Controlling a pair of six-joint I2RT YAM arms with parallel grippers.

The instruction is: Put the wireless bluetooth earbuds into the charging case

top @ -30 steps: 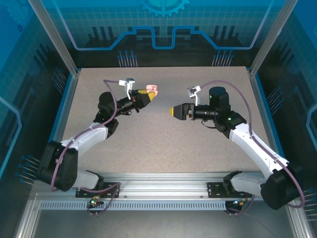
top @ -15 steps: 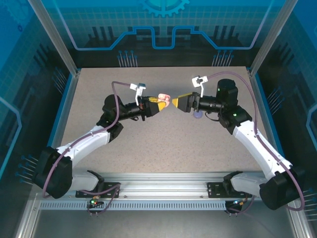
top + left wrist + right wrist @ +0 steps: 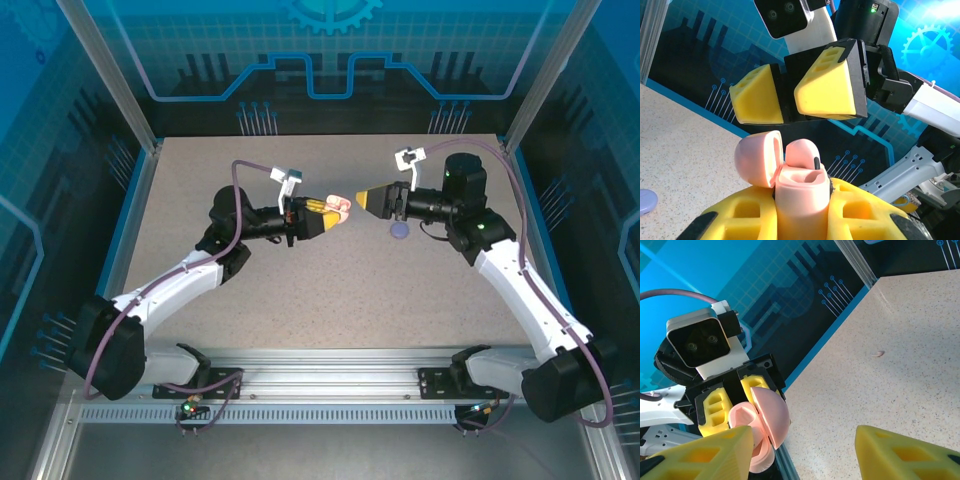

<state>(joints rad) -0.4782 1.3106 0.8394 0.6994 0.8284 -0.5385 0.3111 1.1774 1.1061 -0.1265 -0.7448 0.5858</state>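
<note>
A speckled beige tabletop (image 3: 300,300) sits inside an enclosure of aluminium posts and blue back panels (image 3: 200,50) printed with circuit traces and a gear motif. Along the near edge runs a slotted metal rail (image 3: 320,385) where both arm bases are bolted. Most of the surface is bare. A small round purple disc (image 3: 399,230) lies flat on it right of centre, just beside the right arm's wrist. In the right wrist view a tiny pale speck (image 3: 879,353) lies further out on the table, too small to identify.

Both arms reach toward the middle of the table and meet above it. The left gripper (image 3: 325,212) is clamped on a pink charging case (image 3: 338,205), raised off the surface. In the left wrist view the case's lid (image 3: 756,159) is hinged open to the left. A pale pink earbud (image 3: 801,151) sits in one well, and the well beside it looks hollow.

The right gripper (image 3: 362,199) hangs just beyond the open case, its tips pointing at it. Its yellow fingers (image 3: 827,90) stand apart, not touching the case.
</note>
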